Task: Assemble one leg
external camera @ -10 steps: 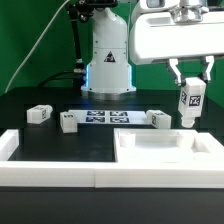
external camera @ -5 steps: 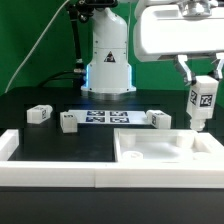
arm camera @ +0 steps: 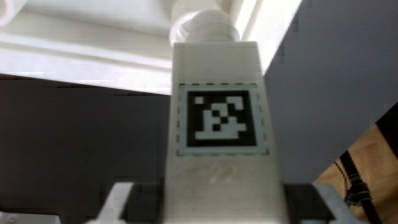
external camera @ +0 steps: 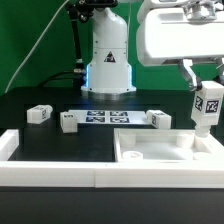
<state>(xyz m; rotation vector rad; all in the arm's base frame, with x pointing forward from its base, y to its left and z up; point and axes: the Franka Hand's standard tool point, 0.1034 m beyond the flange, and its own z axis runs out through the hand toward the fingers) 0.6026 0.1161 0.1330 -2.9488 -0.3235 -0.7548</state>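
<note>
My gripper (external camera: 206, 88) is shut on a white leg (external camera: 207, 108) with a black-and-white tag, holding it upright above the near right corner of the large white square panel (external camera: 160, 152). In the wrist view the leg (arm camera: 219, 110) fills the middle, gripped between the fingers (arm camera: 125, 200), its rounded tip pointing away toward the white panel (arm camera: 89, 50). Three more white legs lie on the black table: one (external camera: 39, 114) at the exterior view's left, one (external camera: 68, 122) beside it, one (external camera: 159, 119) right of the marker board.
The marker board (external camera: 110, 118) lies flat in front of the robot base (external camera: 108, 60). A white raised border (external camera: 20, 160) runs along the table's front and left.
My gripper has moved toward the exterior view's right with the leg in it, from over the panel's back edge to over its near right corner.
</note>
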